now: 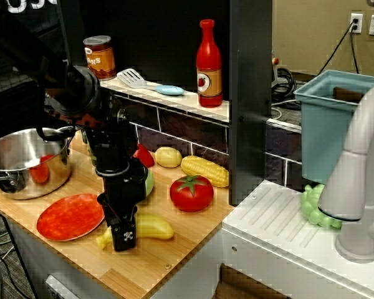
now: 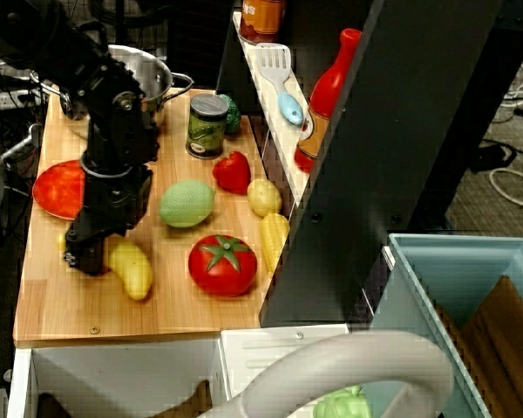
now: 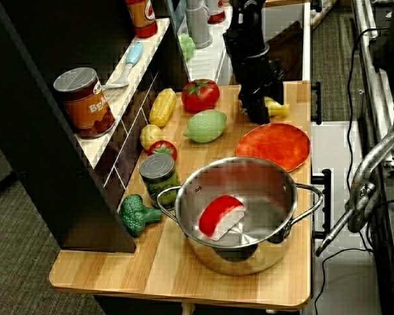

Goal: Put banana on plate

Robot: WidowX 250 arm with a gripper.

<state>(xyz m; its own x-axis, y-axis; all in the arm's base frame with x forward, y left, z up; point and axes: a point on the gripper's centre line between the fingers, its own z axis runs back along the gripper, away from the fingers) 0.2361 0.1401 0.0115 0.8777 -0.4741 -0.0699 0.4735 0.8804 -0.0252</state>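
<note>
The yellow banana (image 1: 152, 227) lies on the wooden counter just right of the red-orange plate (image 1: 68, 217). My gripper (image 1: 123, 235) is lowered over the banana's left part. Its black fingers straddle the banana, whose tip (image 1: 103, 240) pokes out on the plate side. The gap between the fingers is hidden, so I cannot tell whether they press on it. From above, the banana (image 2: 132, 268) sticks out to the right of the gripper (image 2: 87, 252), and the plate (image 2: 59, 188) lies behind it. The plate (image 3: 274, 144) has nothing on it.
A steel pot (image 1: 25, 163) holding a red and white toy stands left of the plate. A tomato (image 1: 191, 192), corn cob (image 1: 205, 170), green lemon-like toy (image 2: 186, 203), red pepper (image 2: 233, 171) and can (image 2: 207, 125) crowd the board's back and right. A shelf runs along the back.
</note>
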